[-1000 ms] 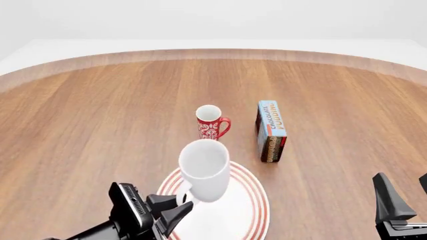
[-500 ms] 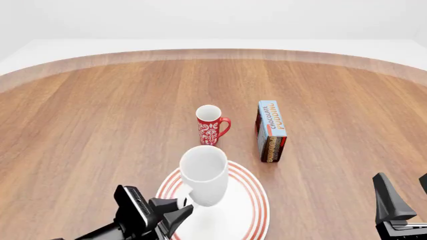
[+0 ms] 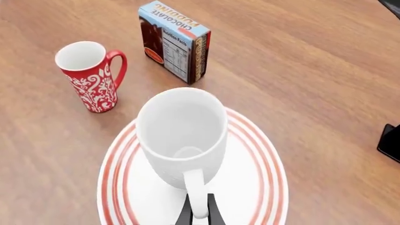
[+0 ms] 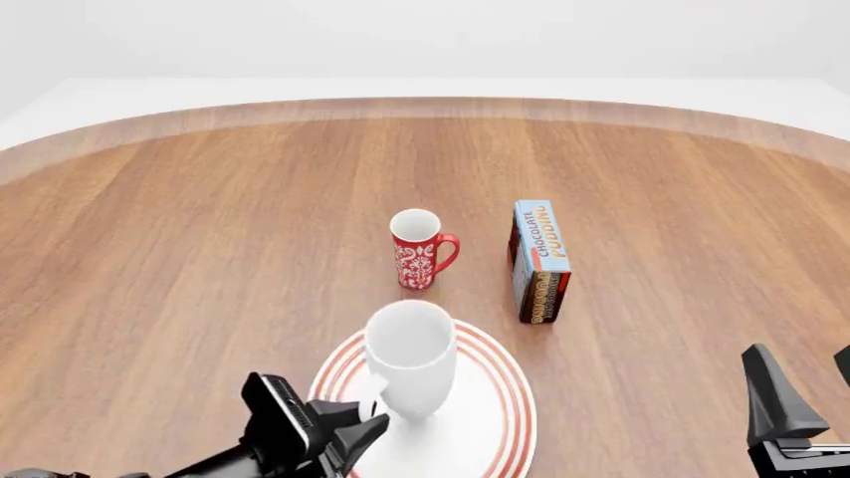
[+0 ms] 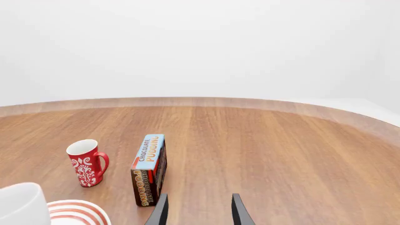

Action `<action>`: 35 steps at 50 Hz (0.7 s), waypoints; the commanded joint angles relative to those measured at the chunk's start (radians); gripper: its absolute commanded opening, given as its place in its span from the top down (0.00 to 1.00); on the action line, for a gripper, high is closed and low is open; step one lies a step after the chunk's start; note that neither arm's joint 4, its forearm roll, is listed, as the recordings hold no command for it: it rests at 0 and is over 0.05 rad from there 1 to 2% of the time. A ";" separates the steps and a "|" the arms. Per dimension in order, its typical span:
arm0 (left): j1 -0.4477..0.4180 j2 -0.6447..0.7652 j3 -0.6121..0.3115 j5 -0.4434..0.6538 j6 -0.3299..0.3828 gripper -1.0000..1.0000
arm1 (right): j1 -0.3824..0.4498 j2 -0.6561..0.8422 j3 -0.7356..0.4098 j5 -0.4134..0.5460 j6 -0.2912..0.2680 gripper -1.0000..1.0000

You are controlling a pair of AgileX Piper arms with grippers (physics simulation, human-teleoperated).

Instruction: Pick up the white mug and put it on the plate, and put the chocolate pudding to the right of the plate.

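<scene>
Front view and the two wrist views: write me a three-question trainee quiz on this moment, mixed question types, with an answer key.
1. True or false: the left claw grips the glossy white wide-mouthed mug by its handle.
2. Which object lies between the slim red floral mug and the right claw, seen from the right wrist? A. large round red-ringed white plate B. light blue chocolate pudding carton C. a spoon
3. Fill in: the white mug is over the ____.

Key: 1 true. 2 B. 3 plate.
</scene>
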 commanded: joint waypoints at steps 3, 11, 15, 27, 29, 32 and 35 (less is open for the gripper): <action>0.005 0.042 -0.004 -0.027 -0.002 1.00 | 0.000 0.000 0.000 0.000 0.000 0.00; 0.006 0.059 0.003 -0.047 -0.011 1.00 | 0.000 0.000 0.000 0.000 0.000 0.00; 0.011 0.062 0.005 -0.052 -0.012 1.00 | 0.001 0.000 0.000 0.000 0.000 0.00; 0.011 0.072 0.010 -0.064 -0.022 1.00 | 0.000 0.000 0.000 0.000 0.000 0.00; 0.009 0.076 0.010 -0.066 -0.025 1.00 | 0.000 0.000 0.000 0.000 0.000 0.00; 0.007 0.079 0.009 -0.068 -0.028 1.00 | 0.000 0.000 0.000 0.000 0.000 0.00; 0.007 0.077 0.012 -0.070 -0.031 0.00 | 0.000 0.000 0.000 0.000 0.000 0.00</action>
